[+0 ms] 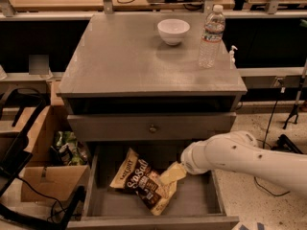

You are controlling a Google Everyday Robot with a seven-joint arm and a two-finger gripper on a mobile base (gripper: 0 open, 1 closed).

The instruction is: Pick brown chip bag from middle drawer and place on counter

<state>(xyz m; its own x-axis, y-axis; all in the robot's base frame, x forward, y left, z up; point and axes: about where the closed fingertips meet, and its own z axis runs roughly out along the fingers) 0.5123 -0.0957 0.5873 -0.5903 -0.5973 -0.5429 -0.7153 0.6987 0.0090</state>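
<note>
The brown chip bag point(143, 180) lies flat on the grey floor of the open middle drawer point(192, 200), tan edges and dark centre with white lettering facing up. My white arm reaches in from the right, and my gripper point(175, 172) is down at the bag's right edge, over the drawer floor. The gripper's tan tip shows beyond the end of the arm. The counter point(124, 56) is the broad grey cabinet top above the drawer.
A white bowl point(173, 30) and a clear water bottle point(211, 36) stand at the back right of the counter. A closed drawer front with a round knob point(152, 128) sits above the open drawer. A cardboard box point(45, 181) and black cables lie on the floor at left.
</note>
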